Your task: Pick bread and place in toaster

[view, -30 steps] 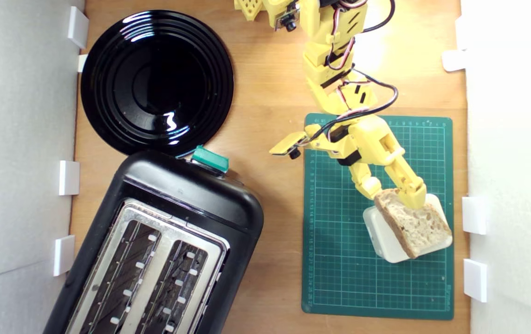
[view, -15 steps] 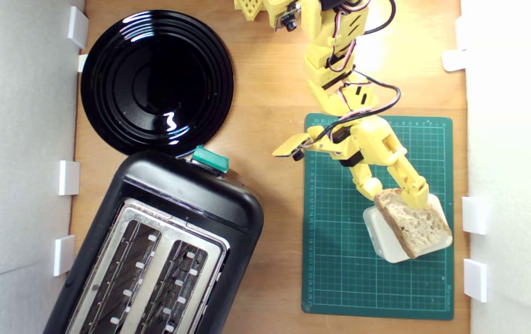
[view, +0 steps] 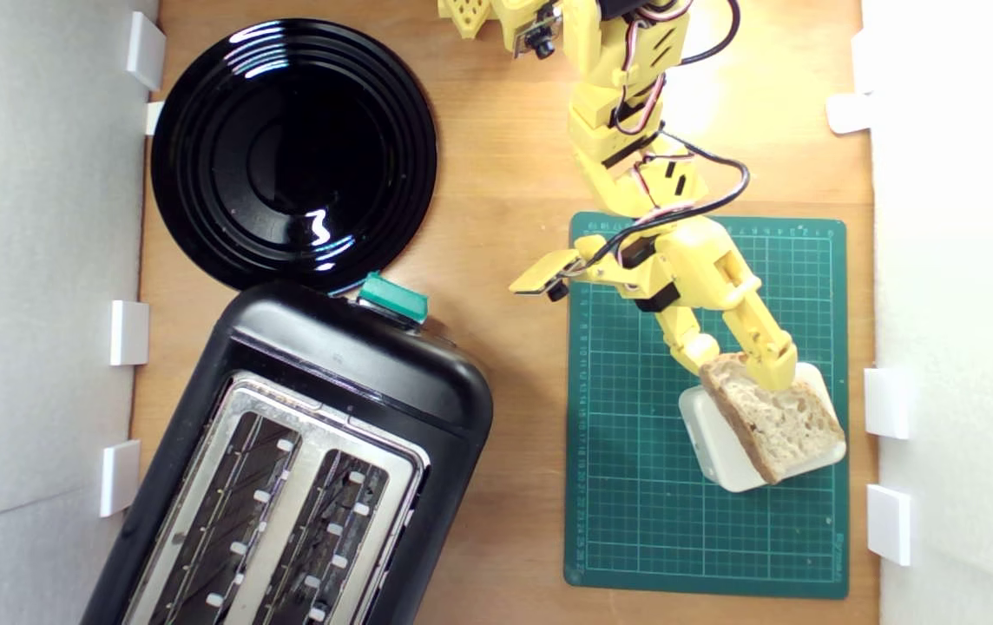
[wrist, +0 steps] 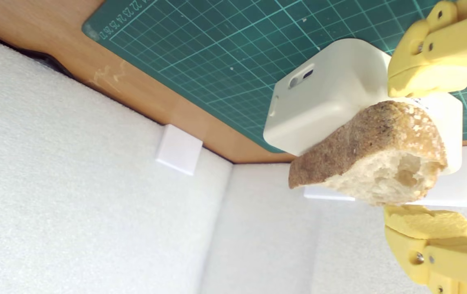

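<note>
White foam walls box in a wooden tabletop (view: 505,217), and on the green cutting mat (view: 635,451) the bread (view: 779,421) lies propped on the cream plastic box (view: 709,443); the gripper (view: 735,365) straddles its near end, jaws apart with a fingertip to either side of the slice, the wrist view showing gaps on both sides. Over the last second almost nothing shifts; the fingers nudge a touch, the bread stays put, so no lift yet. My read: it is lining up to squeeze; the toaster (view: 305,469) waits well apart, slots open.
</note>
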